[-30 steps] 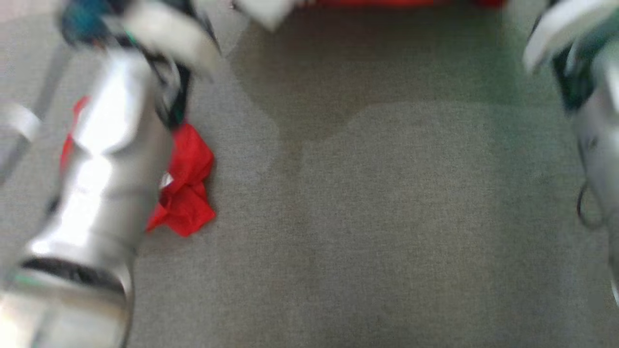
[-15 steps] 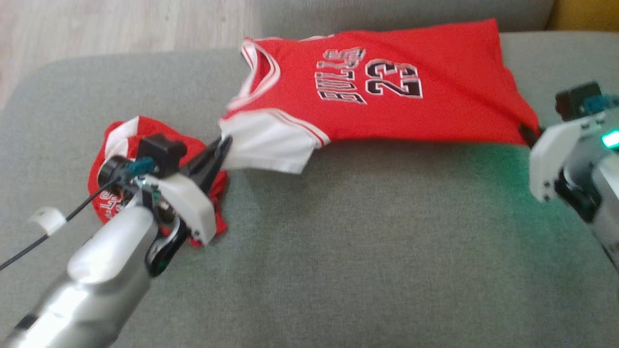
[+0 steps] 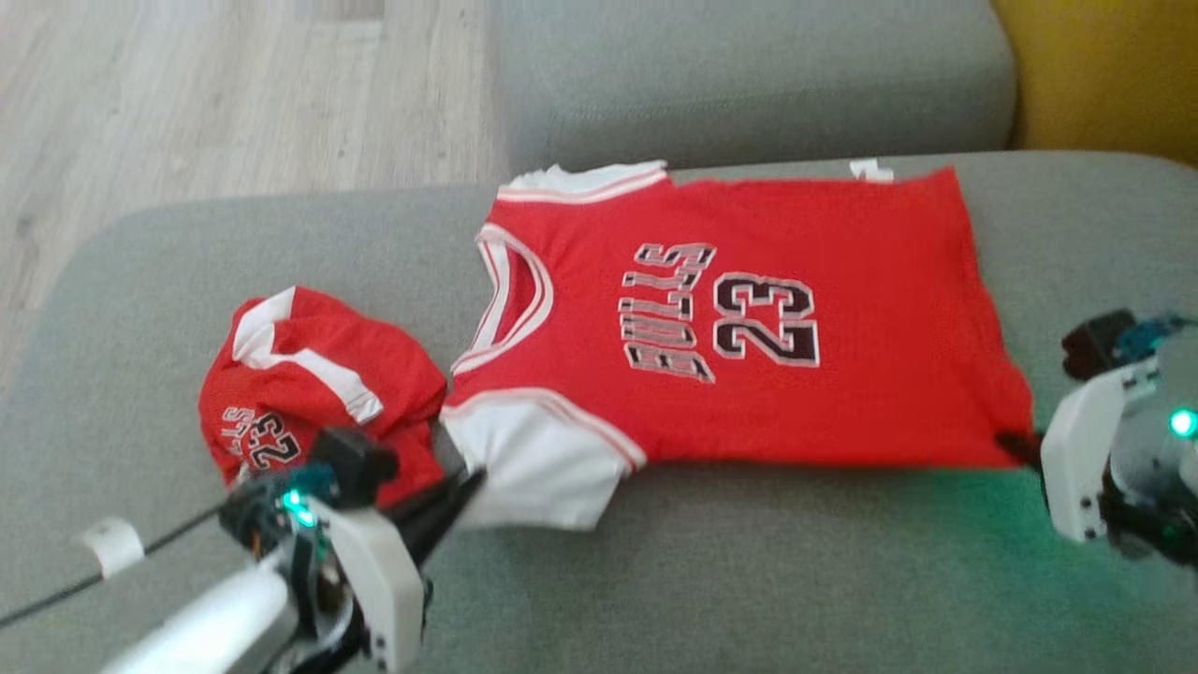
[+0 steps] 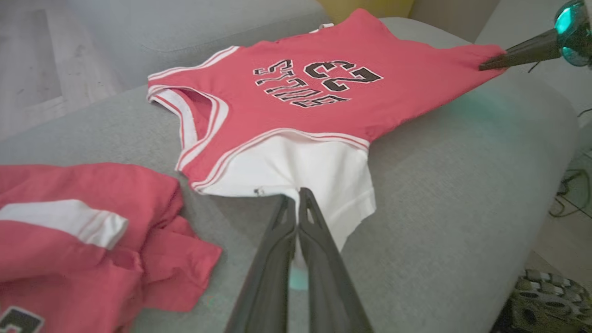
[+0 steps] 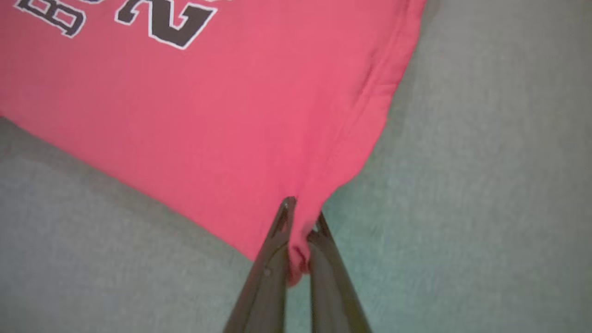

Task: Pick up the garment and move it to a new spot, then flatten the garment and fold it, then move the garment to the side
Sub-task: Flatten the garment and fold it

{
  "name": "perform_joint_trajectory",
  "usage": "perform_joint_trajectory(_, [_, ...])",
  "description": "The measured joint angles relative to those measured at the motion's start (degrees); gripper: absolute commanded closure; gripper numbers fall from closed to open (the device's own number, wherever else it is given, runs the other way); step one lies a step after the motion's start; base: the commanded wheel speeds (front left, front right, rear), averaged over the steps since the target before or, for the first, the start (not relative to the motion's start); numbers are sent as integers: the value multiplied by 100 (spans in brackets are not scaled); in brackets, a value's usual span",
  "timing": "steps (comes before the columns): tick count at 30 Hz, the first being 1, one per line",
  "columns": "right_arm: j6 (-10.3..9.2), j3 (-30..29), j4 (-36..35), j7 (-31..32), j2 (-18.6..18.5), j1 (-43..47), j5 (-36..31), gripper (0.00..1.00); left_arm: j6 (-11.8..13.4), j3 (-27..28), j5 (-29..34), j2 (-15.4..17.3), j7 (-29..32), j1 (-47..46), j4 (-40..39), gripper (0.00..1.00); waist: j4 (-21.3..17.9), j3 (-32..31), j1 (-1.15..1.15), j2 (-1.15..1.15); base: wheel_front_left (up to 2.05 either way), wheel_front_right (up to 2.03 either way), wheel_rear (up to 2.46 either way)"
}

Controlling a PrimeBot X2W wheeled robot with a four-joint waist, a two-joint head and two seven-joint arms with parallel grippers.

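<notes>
Gripping: left gripper pinches jersey by its white sleeve; right gripper pinches the hem corner.
Risk: thin pinches could slip under tension; sleeve may drag red shorts lying beside it.

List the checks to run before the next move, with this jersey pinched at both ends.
1. Left tool shut on the white sleeve: ok.
2. Right tool shut on the hem corner: ok.
3. Whole jersey spread out, lettering up: ok.
4. Far sleeve lying flat: cannot tell.
5. Red shorts apart from the jersey: ok, though close to the held sleeve.
6. Bare sofa cushion in front of the jersey: ok.
</notes>
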Motion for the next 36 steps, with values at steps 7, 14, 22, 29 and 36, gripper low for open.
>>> perform_joint_trajectory(7, [0, -87, -554, 414, -282, 478, 426, 100, 191, -93, -264, 310, 341, 346, -788, 100, -16, -54, 1, 0, 0, 0, 0])
perform_joint_trajectory(14, [0, -581, -678, 407, -245, 472, 475, 100, 246, -77, -113, 287, 392, 88, -706, 100, -12, 211, 2, 0, 0, 0, 0])
perform_joint_trajectory(22, [0, -1728, -60, 322, 565, -7, 934, 100, -18, 113, -140, 94, 619, -957, 37, 100, -118, 611, 3, 0, 0, 0, 0])
perform_joint_trajectory(29, [0, -2038, 565, 321, 1057, -430, 648, 100, -183, 165, -240, -182, 804, -1805, 1017, 100, -287, 810, 3, 0, 0, 0, 0])
perform_joint_trajectory(36, [0, -2129, 1059, 304, 1374, -927, 190, 100, -255, 88, -77, -466, 600, -2407, 1927, 100, -424, 1007, 2, 0, 0, 0, 0])
